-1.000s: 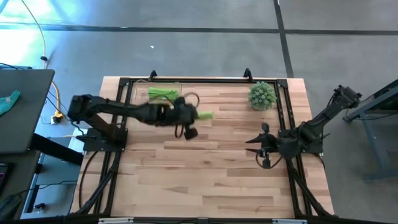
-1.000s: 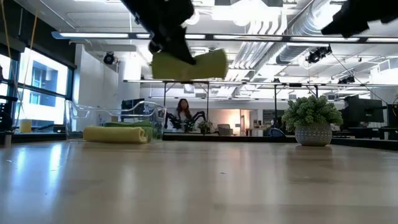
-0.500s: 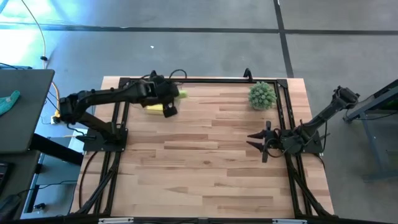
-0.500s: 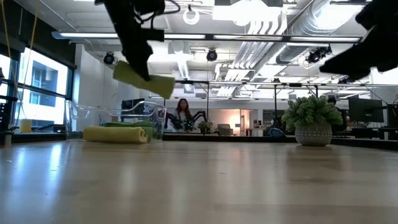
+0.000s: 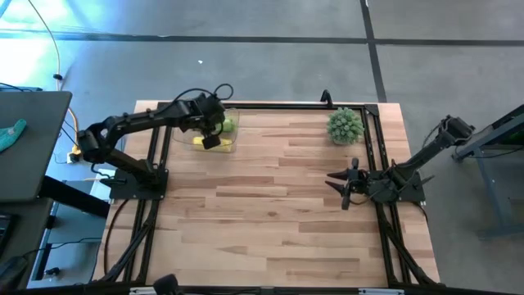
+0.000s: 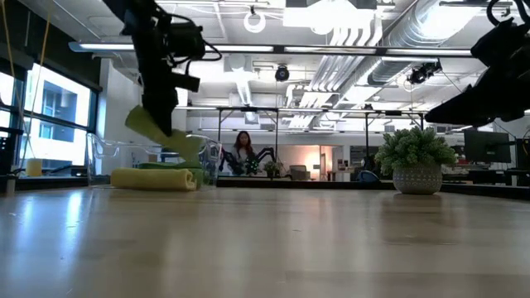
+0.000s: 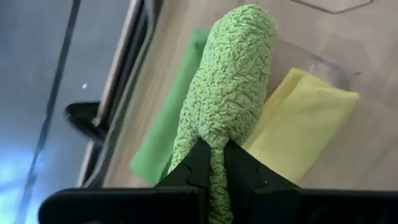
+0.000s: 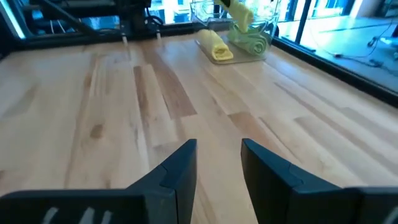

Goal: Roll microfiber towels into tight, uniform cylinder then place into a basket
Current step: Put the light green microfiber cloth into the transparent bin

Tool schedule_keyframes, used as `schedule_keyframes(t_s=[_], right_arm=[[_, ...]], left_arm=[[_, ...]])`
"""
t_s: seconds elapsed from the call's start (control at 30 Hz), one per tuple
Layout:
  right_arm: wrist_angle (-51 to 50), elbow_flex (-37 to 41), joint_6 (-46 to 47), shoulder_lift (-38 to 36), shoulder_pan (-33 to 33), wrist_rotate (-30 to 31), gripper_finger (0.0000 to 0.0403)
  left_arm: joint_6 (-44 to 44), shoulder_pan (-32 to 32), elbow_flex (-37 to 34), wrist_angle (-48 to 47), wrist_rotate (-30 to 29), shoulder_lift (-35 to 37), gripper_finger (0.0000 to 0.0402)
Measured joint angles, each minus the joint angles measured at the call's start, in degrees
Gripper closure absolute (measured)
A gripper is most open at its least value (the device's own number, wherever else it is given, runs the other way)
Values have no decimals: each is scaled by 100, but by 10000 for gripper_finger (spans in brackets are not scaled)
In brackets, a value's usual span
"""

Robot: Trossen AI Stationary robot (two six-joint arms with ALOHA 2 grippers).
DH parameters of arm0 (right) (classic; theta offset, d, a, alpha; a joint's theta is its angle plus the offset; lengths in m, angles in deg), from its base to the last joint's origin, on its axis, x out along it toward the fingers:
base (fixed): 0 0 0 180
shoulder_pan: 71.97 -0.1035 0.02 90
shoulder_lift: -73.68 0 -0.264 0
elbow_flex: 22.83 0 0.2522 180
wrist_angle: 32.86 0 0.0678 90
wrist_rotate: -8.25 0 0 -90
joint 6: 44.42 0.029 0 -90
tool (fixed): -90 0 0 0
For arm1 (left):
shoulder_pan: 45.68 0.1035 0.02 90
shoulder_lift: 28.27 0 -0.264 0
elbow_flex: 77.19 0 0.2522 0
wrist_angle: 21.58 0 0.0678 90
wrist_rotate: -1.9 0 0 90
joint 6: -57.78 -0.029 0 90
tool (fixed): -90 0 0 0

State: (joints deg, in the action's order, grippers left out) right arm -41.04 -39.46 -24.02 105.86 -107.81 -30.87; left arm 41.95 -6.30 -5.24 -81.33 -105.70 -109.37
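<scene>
Above the clear basket (image 5: 214, 131) at the worktop's (image 5: 270, 213) far-left corner, a rolled green towel (image 7: 230, 87) is gripped by the left end effector (image 7: 214, 163) — the right end effector (image 8: 217, 163) is parked open, well apart.

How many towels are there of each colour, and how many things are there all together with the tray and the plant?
Green towels: 2, one rolled in the left gripper, one lying in the tray
Yellow towels: 1
Clear tray: 1
Plant in a pot: 1
Total: 5 things
</scene>
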Motion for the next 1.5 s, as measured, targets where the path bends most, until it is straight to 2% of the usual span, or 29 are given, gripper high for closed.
schedule_keyframes(t_s=[0.13, 0.27, 0.4, 0.57, 0.77, 1.07, 1.37, 1.5], right_arm=[[-28, 0, -541, 0, 121, 15, 284], [-32, 0, -534, 2, 139, -31, 284], [-37, 0, -281, 2, 139, -35, 284], [-37, 0, -283, 2, 139, -39, 284], [-37, 0, -288, 2, 139, -46, 284], [-38, 0, -288, 2, 139, -51, 284], [-39, 0, -288, 2, 139, -52, 284], [-37, 0, -288, 2, 139, -54, 284]], left_arm=[[-515, 49, -368, 476, 552, 0, 390], [-1141, 108, -666, 1099, 1142, 0, 390], [-1635, 260, -864, 1645, 1203, 0, 390], [-1785, 502, -1062, 1708, 1348, 0, 390], [-1984, 707, -1070, 1708, 1893, 0, 388], [-2193, 834, -1070, 1768, 1883, 0, 357], [-2387, 840, -1068, 1776, 1884, 0, 358], [-2529, 1036, -1068, 1786, 1333, 0, 359]])
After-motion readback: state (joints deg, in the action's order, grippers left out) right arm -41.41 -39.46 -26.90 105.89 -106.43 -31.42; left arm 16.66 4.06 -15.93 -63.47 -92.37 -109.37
